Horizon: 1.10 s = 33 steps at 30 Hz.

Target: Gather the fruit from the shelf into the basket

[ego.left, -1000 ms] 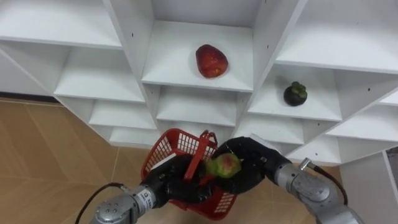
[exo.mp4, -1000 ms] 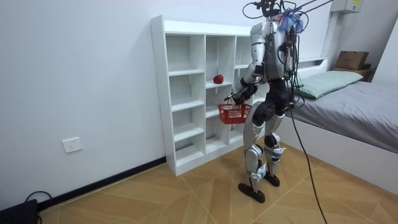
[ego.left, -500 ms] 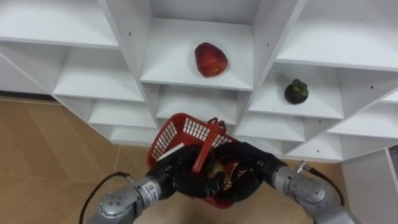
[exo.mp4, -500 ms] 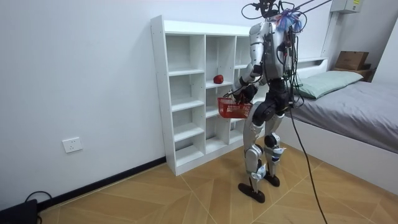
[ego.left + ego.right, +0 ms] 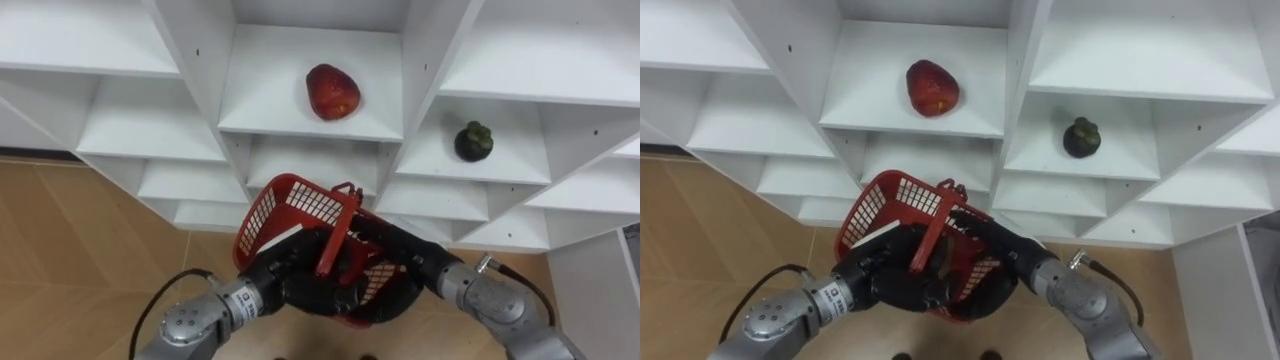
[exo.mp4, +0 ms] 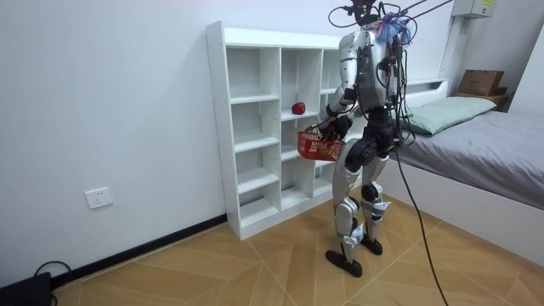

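I stand in front of the white closet (image 5: 420,60). A red mesh basket (image 5: 290,205) hangs low before me, tilted toward the shelves. My left hand (image 5: 290,285) is curled round its handle (image 5: 338,232) from the left. My right hand (image 5: 405,265) reaches into the basket from the right, partly behind the mesh. A red fruit (image 5: 333,92) lies on the middle shelf above the basket. A dark mangosteen (image 5: 474,141) sits on the shelf to its right. In the room view the basket (image 6: 320,146) is held up at waist height, close to the shelves.
The closet's other compartments (image 5: 150,130) stand bare. Wooden floor (image 5: 80,260) lies below on the left. In the room view a bed (image 6: 476,144) stands behind me on the room view's right, and a wall socket (image 6: 99,198) sits on the room view's left.
A second ago my right hand held a green fruit above the basket. That hand has since sunk into the basket and the fruit has gone out of sight. The basket has risen and tilted.
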{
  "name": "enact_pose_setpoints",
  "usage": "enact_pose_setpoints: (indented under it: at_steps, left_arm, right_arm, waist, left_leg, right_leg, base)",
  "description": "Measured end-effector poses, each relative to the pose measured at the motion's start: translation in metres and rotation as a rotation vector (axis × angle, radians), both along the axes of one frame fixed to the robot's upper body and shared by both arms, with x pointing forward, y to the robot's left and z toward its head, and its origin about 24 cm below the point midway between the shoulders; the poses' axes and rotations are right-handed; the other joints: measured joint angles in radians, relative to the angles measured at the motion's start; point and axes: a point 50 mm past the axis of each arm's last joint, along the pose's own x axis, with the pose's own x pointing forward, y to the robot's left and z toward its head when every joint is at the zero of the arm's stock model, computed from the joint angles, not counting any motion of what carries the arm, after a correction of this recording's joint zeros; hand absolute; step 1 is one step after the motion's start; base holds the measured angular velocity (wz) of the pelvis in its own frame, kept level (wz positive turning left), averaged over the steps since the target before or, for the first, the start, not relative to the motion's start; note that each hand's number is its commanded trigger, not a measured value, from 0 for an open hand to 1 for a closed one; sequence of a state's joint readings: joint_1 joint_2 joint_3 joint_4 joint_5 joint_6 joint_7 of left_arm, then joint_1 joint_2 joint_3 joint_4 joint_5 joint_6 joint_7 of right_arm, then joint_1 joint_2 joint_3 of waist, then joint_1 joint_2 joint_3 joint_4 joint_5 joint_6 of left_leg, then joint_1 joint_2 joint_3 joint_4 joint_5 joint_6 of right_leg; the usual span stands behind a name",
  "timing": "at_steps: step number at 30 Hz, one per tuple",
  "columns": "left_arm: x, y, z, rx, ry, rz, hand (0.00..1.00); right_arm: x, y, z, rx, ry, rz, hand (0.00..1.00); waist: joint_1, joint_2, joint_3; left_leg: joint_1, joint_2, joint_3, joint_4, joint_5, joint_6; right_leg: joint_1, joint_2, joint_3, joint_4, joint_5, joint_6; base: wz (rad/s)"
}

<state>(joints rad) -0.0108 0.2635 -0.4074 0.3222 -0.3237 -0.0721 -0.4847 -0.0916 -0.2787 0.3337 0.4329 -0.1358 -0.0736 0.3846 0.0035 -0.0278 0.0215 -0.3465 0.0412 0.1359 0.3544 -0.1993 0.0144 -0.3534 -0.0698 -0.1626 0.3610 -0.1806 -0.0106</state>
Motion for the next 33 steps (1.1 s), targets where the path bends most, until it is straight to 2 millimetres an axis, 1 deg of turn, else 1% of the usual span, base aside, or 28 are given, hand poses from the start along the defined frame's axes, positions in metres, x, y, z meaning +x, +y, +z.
enact_pose_setpoints:
  at_steps: [6,9,10,12,15,17,20,22,25,30,33]
  left_arm:
    - [-0.001,0.003,-0.001,0.014,0.001,0.005,1.00]
    - [0.000,0.004,-0.001,0.015,-0.002,0.010,1.00]
    - [0.000,0.004,-0.001,0.016,-0.002,0.010,1.00]
    - [0.000,0.005,-0.001,0.026,-0.005,0.009,1.00]
    - [-0.003,0.009,-0.003,0.044,0.000,0.028,1.00]
    - [-0.002,0.012,-0.004,0.074,-0.008,0.049,1.00]
    - [-0.002,0.020,-0.005,0.102,-0.010,0.103,1.00]
    - [-0.003,0.023,-0.009,0.147,-0.010,0.128,1.00]
    - [-0.006,0.029,-0.017,0.171,0.012,0.173,1.00]
    - [-0.012,0.042,-0.026,0.199,0.051,0.247,1.00]
    - [-0.013,0.046,-0.030,0.217,0.069,0.277,1.00]
  right_arm:
    - [-0.002,0.000,-0.001,0.002,0.004,0.003,0.00]
    - [0.000,0.000,0.003,0.006,-0.011,0.006,0.00]
    - [0.000,0.000,0.003,0.005,-0.011,0.005,0.00]
    - [0.000,-0.001,0.003,0.002,-0.011,0.006,0.00]
    - [-0.001,-0.001,0.003,0.004,-0.014,0.005,0.00]
    - [-0.001,0.001,0.005,0.013,-0.026,0.003,0.00]
    - [-0.001,0.001,0.006,0.028,-0.032,-0.007,0.00]
    - [-0.004,0.002,0.004,0.035,-0.028,-0.020,0.00]
    - [-0.006,0.004,0.005,0.049,-0.029,-0.017,0.00]
    - [-0.009,0.008,0.010,0.084,-0.034,0.002,0.00]
    - [-0.013,0.010,0.013,0.101,-0.049,0.009,0.00]
  waist:
    - [0.006,-0.001,-0.0006]
    - [0.011,-0.002,-0.0010]
    - [0.019,-0.005,-0.0008]
    - [0.025,-0.008,-0.0005]
    - [0.026,-0.018,-0.0010]
    - [0.028,-0.024,-0.0011]
    - [0.031,-0.031,-0.0024]
    - [0.031,-0.037,-0.0041]
    - [0.036,-0.046,-0.0051]
    - [0.035,-0.047,-0.0051]
    - [0.051,-0.048,-0.0058]
  left_leg:
    - [0.028,-0.001,0.008,-0.012,0.000,0.000]
    - [0.034,0.000,0.016,-0.012,0.000,0.000]
    - [0.042,0.000,0.024,-0.016,0.000,0.000]
    - [0.053,-0.001,0.026,-0.019,0.000,0.000]
    - [0.081,-0.001,0.028,-0.030,0.000,-0.001]
    - [0.095,-0.001,0.028,-0.034,0.000,-0.001]
    - [0.122,-0.001,0.029,-0.046,0.001,-0.002]
    - [0.140,-0.001,0.028,-0.048,0.001,-0.002]
    - [0.155,0.000,0.029,-0.050,0.000,-0.002]
    - [0.175,0.000,0.028,-0.059,-0.001,-0.004]
    - [0.185,-0.001,0.022,-0.067,-0.001,-0.004]
  right_leg:
    - [0.020,0.001,0.009,-0.004,0.000,0.000]
    - [0.022,0.001,0.014,-0.004,0.001,0.000]
    - [0.024,0.002,0.015,-0.002,0.001,0.001]
    - [0.032,0.003,0.020,-0.003,0.001,0.001]
    - [0.064,0.012,0.016,-0.021,0.003,0.001]
    - [0.079,0.016,0.023,-0.035,0.004,0.001]
    - [0.102,0.018,0.022,-0.037,0.006,0.001]
    - [0.130,0.019,0.021,-0.053,0.007,0.003]
    - [0.144,0.020,0.022,-0.055,0.007,0.003]
    - [0.163,0.022,0.020,-0.067,0.008,0.003]
    - [0.170,0.025,0.022,-0.070,0.010,0.003]
  base:
    - [-0.05]
    - [-0.07]
    - [-0.15]
    - [-0.09]
    - [0.00]
    - [0.00]
    - [-0.01]
    - [0.03]
    - [0.00]
    - [0.00]
    - [-0.02]
